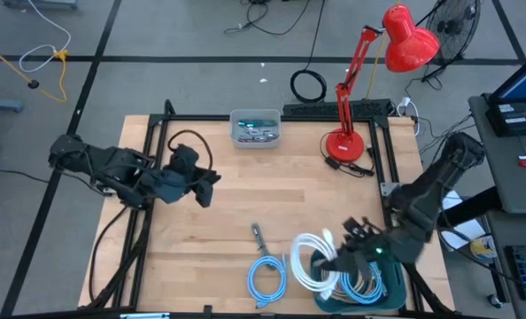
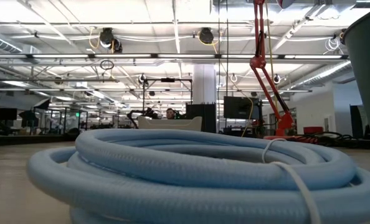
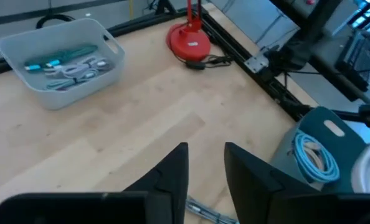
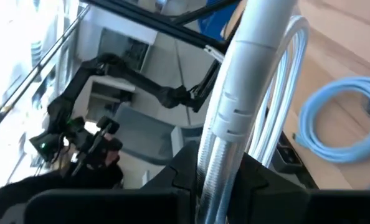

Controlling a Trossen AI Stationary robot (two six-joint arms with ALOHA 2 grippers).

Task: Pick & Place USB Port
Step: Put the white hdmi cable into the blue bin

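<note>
down at the front right corner of the table, the right gripper point(image 1: 341, 259) is clamped on a white usb cable point(image 4: 238, 99), probably bringing it over to put into the dark bin point(image 1: 396, 288). the left gripper point(image 3: 205, 163) waits over bare wood, fingers parted and empty, facing the middle of the table.

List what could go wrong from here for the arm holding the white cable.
1. The right gripper is shut on the white cable near one end, so the coil could sag and snag on the teal bin.
2. The light blue cable lies close beside it and may get dragged.
3. The left gripper hovers open, holding nothing.
</note>
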